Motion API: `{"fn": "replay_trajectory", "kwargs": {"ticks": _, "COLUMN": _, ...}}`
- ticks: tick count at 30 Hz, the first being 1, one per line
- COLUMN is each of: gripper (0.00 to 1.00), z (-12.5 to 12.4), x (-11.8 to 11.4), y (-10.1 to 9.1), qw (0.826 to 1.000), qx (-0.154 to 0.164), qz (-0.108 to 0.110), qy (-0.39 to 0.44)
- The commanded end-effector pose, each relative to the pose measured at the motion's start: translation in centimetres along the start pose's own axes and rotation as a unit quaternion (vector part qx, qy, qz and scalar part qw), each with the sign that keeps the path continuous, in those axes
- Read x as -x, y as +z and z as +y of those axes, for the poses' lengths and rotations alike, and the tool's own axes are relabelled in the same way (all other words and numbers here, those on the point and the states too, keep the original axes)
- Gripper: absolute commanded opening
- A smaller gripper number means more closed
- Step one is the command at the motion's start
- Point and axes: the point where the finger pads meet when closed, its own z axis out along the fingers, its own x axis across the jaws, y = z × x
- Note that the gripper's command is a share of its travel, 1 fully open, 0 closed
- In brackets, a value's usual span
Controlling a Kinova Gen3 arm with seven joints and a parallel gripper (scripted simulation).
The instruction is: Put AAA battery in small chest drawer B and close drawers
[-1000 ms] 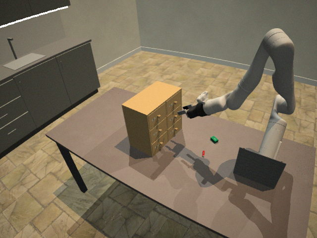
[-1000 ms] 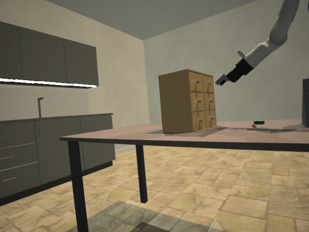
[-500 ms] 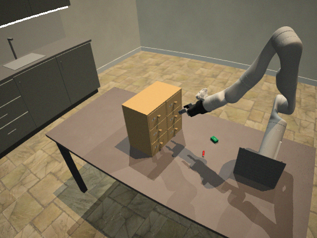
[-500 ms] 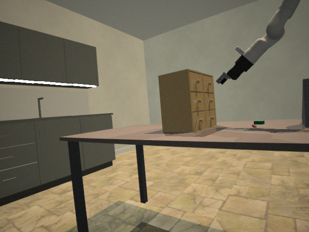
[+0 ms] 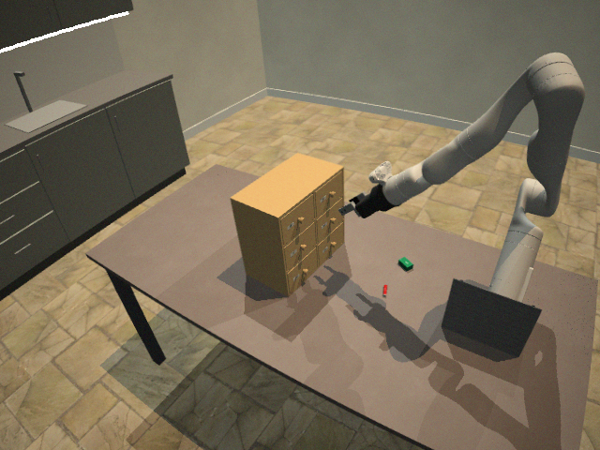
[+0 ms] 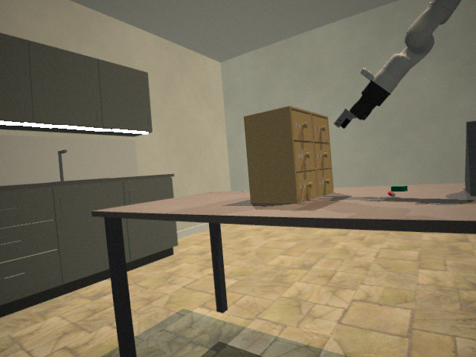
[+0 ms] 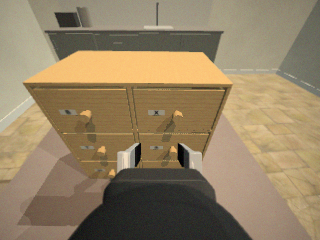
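My battery (image 5: 384, 290), small and red, lies flat on the table. The tan chest (image 5: 286, 184) stands upright, well apart, all six drawers shut.

The arm (image 5: 484, 135) is a chain of smooth, rounded pale-grey tubular links with faint seam lines at the joints. Its lower link rises at the right of the top view behind a dark charcoal box (image 5: 489, 317). A small whitish block (image 6: 367, 73) protrudes near the wrist. The gripper (image 7: 160, 159) has a matte black body and two short light-grey fingers.
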Motion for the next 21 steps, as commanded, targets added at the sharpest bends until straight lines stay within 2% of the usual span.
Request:
{"fn": "replay_trajectory", "kwargs": {"ticks": 1, "gripper": 1.00, "z": -0.22, "x": 0.32, "y": -0.15, "qw": 1.000, "qx": 0.000, "qz": 0.000, "qy": -0.003}}
{"fn": "replay_trajectory", "kwargs": {"ticks": 9, "gripper": 1.00, "z": -0.32, "x": 0.39, "y": -0.42, "qw": 1.000, "qx": 0.012, "qz": -0.001, "qy": -0.003}}
{"fn": "replay_trajectory", "kwargs": {"ticks": 11, "gripper": 1.00, "z": -0.25, "x": 0.99, "y": -0.72, "qw": 1.000, "qx": 0.016, "qz": -0.009, "qy": -0.004}}
{"fn": "replay_trajectory", "kwargs": {"ticks": 21, "gripper": 1.00, "z": -0.58, "x": 0.92, "y": -0.73, "qw": 1.000, "qx": 0.024, "qz": -0.009, "qy": -0.004}}
